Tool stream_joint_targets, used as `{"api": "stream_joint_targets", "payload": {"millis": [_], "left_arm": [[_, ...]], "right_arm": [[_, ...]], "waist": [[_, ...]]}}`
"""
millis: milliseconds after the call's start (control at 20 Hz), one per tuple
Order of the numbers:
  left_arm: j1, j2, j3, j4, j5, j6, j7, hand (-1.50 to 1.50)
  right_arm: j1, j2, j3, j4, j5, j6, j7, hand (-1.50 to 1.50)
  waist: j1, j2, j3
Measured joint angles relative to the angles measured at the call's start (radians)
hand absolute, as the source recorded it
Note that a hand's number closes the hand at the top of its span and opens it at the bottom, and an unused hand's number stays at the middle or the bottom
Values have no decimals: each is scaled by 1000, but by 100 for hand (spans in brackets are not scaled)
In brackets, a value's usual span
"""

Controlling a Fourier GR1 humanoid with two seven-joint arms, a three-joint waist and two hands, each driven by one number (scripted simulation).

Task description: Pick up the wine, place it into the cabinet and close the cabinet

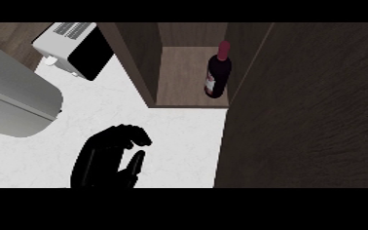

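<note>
The wine bottle [218, 75], dark with a red neck and a pale label, stands on the wooden floor of the open cabinet [179, 80], close to its right wall. The cabinet's dark wooden door [298, 117] stands swung out and fills the right side of the view. My left hand [108, 158] rests low at the left over the white counter, fingers relaxed and slightly bent, holding nothing and well apart from the bottle. My right hand does not show; the door covers that side.
A white appliance with a black front [75, 48] sits at the back left. A large grey rounded object [25, 102] lies at the left edge. White counter [179, 136] stretches between my hand and the cabinet.
</note>
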Motion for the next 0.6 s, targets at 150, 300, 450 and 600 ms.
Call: {"api": "stream_joint_targets", "payload": {"millis": [150,300,450,600], "left_arm": [[72,82,45,-36,14,-73,-19,150],[155,171,82,-116,29,-100,-24,150],[220,227,131,-134,45,-146,-47,-150],[278,273,194,-136,81,-201,-68,-150]], "right_arm": [[-4,19,59,-2,-6,-6,32,150],[-8,45,137,-4,-7,-14,50,150],[-15,79,260,-8,1,-40,94,150],[-51,114,385,-6,22,-91,139,150]], "waist": [[3,0,0],[7,-1,0],[6,-2,-1],[5,-3,-1]]}}
